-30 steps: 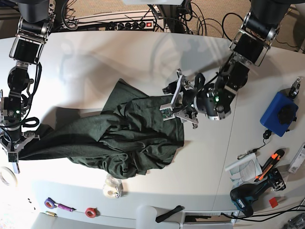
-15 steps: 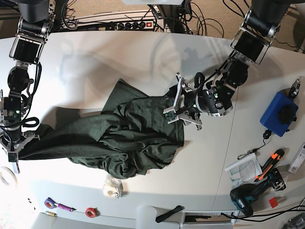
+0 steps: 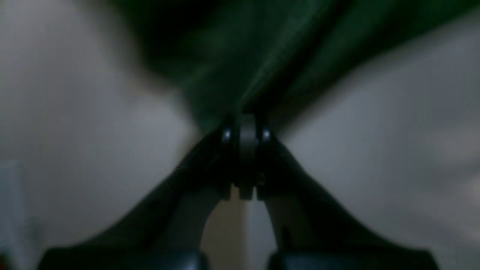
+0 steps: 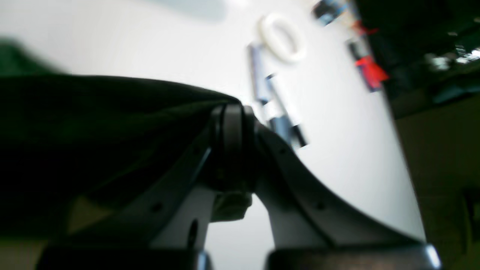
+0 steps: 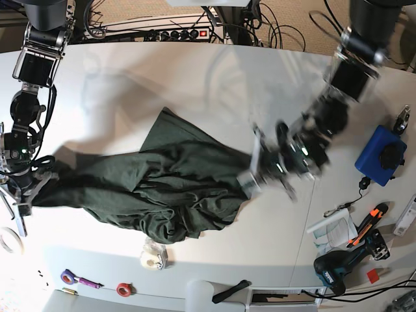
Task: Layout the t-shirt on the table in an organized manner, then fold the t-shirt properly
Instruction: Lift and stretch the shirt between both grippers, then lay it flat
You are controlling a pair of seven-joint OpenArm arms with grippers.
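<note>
The dark green t-shirt [image 5: 169,188] lies bunched across the middle of the white table [image 5: 195,84], stretched between both arms. On the right of the base view my left gripper [image 5: 251,174] is motion-blurred at the shirt's right edge. In the left wrist view that gripper [image 3: 244,131] is shut on a pinch of green fabric [image 3: 240,56]. At the table's left edge my right gripper [image 5: 26,195] holds the shirt's left end. In the right wrist view it [image 4: 231,116] is shut on dark cloth [image 4: 93,131].
A blue box [image 5: 380,155], papers [image 5: 331,229], an orange tool [image 5: 370,221] and a drill [image 5: 344,260] crowd the right side. Along the front edge lie a crumpled white item [image 5: 153,255], a purple marker [image 5: 78,279], a red ring [image 5: 123,288] and a tape roll [image 5: 8,239].
My left gripper has shut on the shirt's right edge and swung right and toward the front, pulling the cloth with it. The shirt's left end has shifted slightly with the right gripper.
</note>
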